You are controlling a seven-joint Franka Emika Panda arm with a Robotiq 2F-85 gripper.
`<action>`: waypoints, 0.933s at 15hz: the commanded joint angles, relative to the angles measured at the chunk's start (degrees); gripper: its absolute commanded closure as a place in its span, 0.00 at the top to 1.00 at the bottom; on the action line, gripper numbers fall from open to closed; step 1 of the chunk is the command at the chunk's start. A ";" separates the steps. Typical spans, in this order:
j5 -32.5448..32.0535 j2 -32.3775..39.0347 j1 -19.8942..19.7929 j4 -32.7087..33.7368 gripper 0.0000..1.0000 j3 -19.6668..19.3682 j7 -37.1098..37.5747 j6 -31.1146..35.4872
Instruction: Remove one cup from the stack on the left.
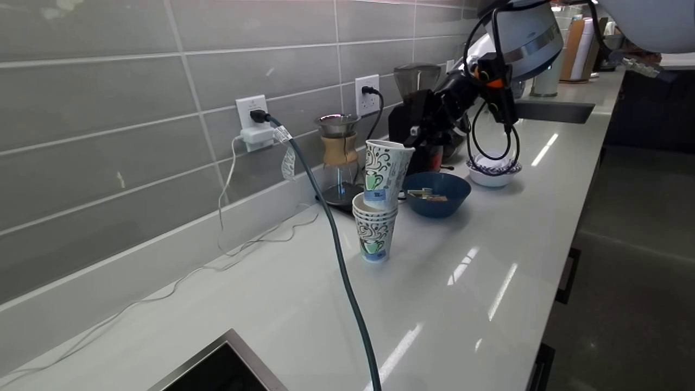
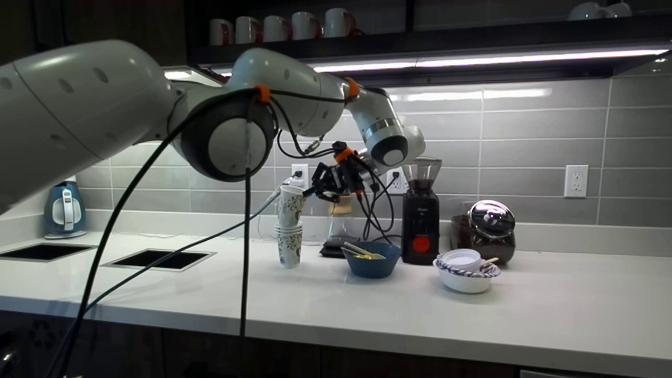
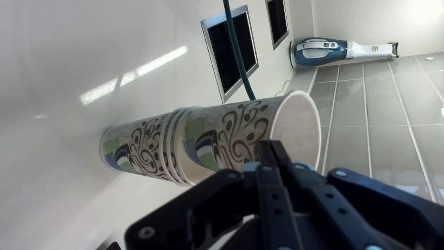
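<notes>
The cup is white paper with swirling print and a blue-green patch. It is raised mostly out of the stack, with its bottom at or just inside the stack's top rim, and it tilts slightly. The stack stands upright on the counter. In an exterior view, the cup is above the stack. My gripper is shut on the rim of the cup, one finger outside the wall and one inside. The stack lies left of the cup in the wrist view.
A blue bowl with utensils stands beside the stack. A carafe, a black grinder and white bowls are further along the counter. A thick cable hangs close to the stack. The tiled wall runs behind.
</notes>
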 commanded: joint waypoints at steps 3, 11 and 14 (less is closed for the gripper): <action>2.96 -3.14 -0.76 -0.69 0.01 1.57 3.18 0.13; 7.07 -12.00 -3.04 -12.11 0.01 0.70 10.14 9.01; 9.31 -15.91 -4.55 -19.76 0.01 0.33 13.29 14.23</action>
